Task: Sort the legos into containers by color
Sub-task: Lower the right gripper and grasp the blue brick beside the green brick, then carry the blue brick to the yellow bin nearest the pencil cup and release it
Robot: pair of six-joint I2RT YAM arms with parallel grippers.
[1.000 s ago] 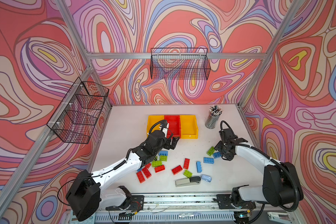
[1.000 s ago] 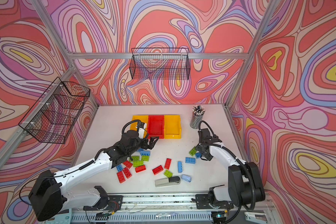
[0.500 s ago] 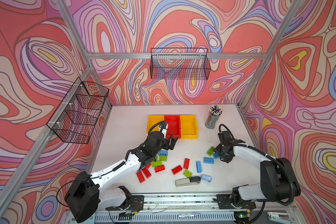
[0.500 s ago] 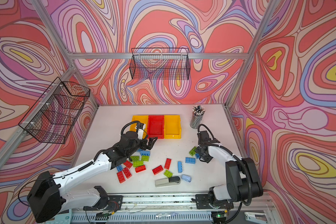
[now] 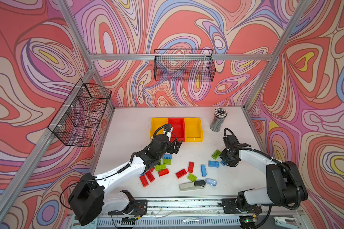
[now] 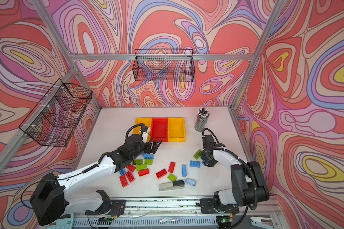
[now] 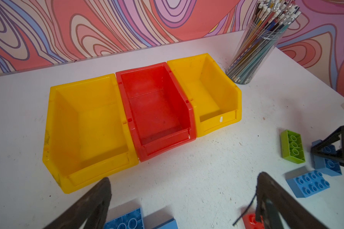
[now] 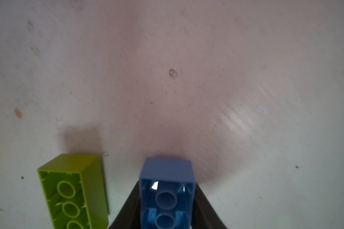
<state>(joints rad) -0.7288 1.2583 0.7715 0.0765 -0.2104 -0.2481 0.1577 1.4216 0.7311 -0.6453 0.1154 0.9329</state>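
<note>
Clamped between the jaws of the right gripper [image 8: 167, 200]: a blue brick [image 8: 166, 172], hollow underside toward the wrist camera; just beside that gripper, not touching it, a green brick [image 8: 74, 188], also upside down; spread wide and holding nothing, the left gripper [image 7: 183, 198], high over the table [image 7: 187, 178]; straight ahead of its fingers, a red bin [image 7: 157, 103] wedged between two yellow bins [image 7: 83, 123]; under and behind it, loose red, green and blue bricks [image 5: 163, 172].
</note>
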